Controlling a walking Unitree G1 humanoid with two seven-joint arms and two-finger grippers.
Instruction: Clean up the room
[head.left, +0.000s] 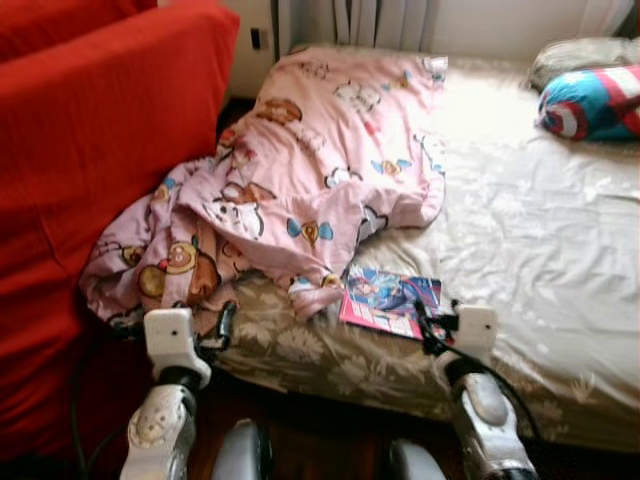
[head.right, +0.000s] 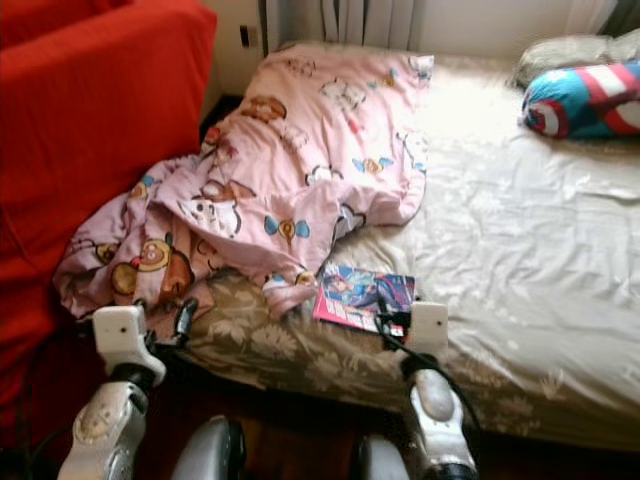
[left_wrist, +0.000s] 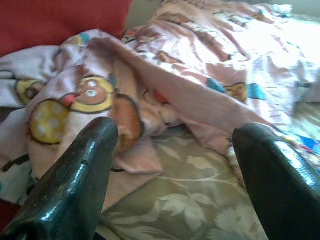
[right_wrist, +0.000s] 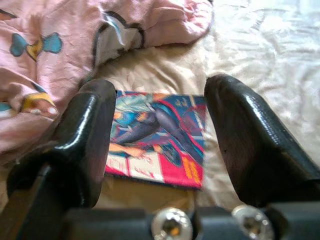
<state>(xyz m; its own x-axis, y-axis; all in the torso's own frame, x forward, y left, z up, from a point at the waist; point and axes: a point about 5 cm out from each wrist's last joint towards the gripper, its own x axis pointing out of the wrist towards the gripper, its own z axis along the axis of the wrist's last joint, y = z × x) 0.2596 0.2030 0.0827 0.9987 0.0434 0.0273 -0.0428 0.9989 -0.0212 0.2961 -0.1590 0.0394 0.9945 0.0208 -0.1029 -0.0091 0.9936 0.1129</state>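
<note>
The right gripper (right_wrist: 160, 145) hovers low over the bed (head.left: 540, 240), fingers (right_wrist: 250, 135) spread wide, with the comic book (right_wrist: 157, 137) lying flat just ahead between them. The left gripper (left_wrist: 172, 165), fingers equally wide, faces the crumpled pink blanket (head.left: 300, 170) heaped just beyond its fingertips, beside the red sofa (head.left: 90, 150).

Head cameras look down across the bed (head.left: 560, 250); wrist cameras sit close over its near edge, facing forward.
</note>
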